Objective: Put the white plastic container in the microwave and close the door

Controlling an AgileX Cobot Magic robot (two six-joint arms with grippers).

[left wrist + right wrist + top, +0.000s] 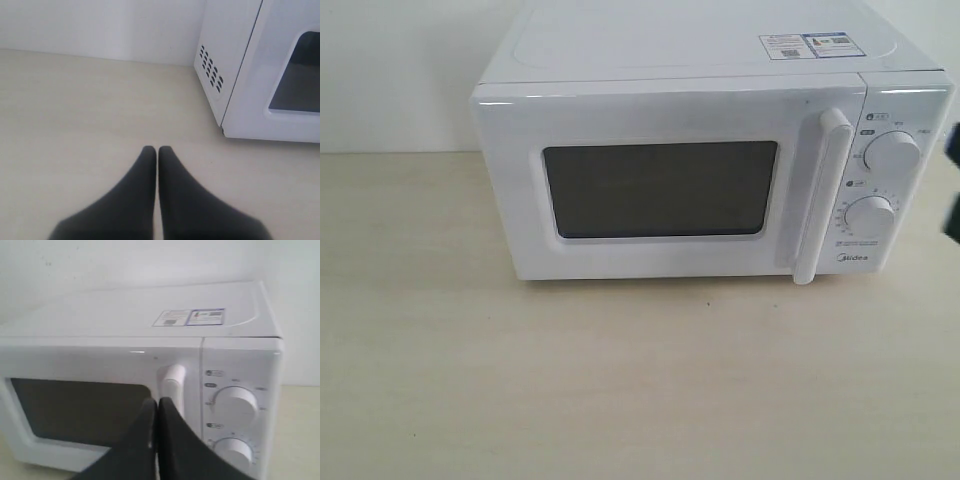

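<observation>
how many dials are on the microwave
2, both on the microwave, on the panel right of the handle: the upper dial, and the lower dial just beneath it. None appear hidden.

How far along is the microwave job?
The door is shut on the microwave. No white plastic container is in view; the dark window hides the inside, so loading is unconfirmed. Left gripper and right gripper are shut, holding nothing. Left: check inside.

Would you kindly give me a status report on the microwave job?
Left pincer shut, empty, beside microwave. Right pincer shut, empty, well back from the handle. Door closed; container not in view.
</observation>
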